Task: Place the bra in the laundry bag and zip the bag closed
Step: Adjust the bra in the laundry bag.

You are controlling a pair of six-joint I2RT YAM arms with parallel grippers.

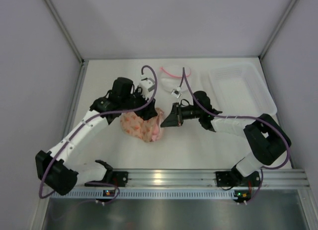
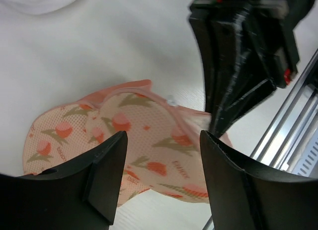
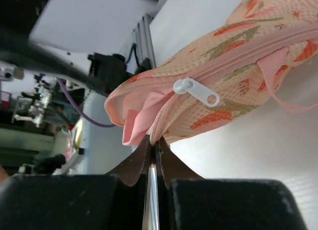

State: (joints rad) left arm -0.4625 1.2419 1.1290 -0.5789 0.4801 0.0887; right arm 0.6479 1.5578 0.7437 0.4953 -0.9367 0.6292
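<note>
The right gripper (image 3: 153, 141) seemingly pinches laundry bag (image 3: 233, 56) edging; left gripper (image 2: 163, 140) gapes.

Peach laundry bag held up at one end, part-zipped, with pink cloth poking out

The laundry bag (image 1: 139, 124) is peach mesh with a red-orange flower print and pink edging. It hangs rumpled from the right jaws, directly under the spread left jaws and not touching them. Its white zip pull (image 3: 196, 91) sits short of the end, which gapes. Plain salmon-pink fabric, apparently the bra (image 3: 135, 121), spills from that gap. The right jaws pinch this end of the bag at their tips.
</note>
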